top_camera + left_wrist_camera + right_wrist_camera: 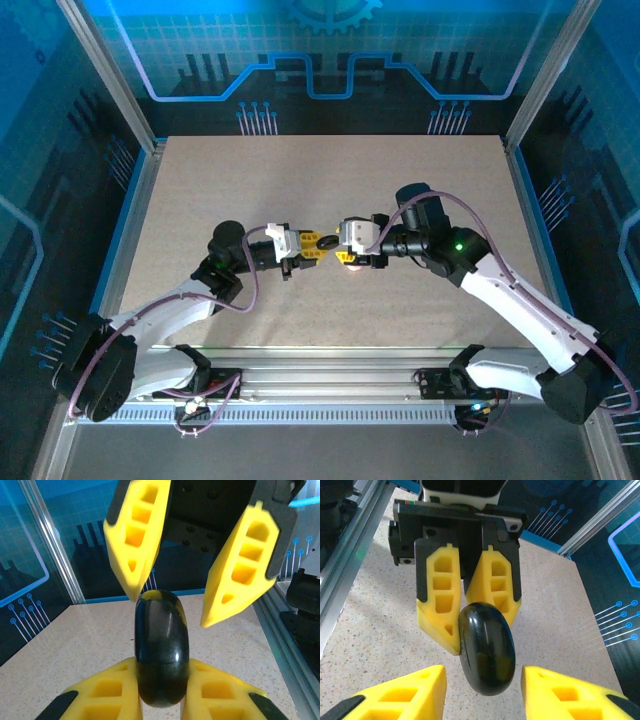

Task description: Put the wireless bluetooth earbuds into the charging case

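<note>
While the left gripper (161,672) pinches it from both sides, the charging case (161,640) shows as a glossy black oval pod, closed, with a fine seam near the held end. It sits between those fingers, over the speckled bench (75,645). Directly opposite, the right gripper (480,672) is spread, one finger off each flank of the case with a gap showing on both sides. Open bench surrounds both grippers, with the framed edges well apart from them. Seen from above, the case is plainly visible between the two grippers.
</note>
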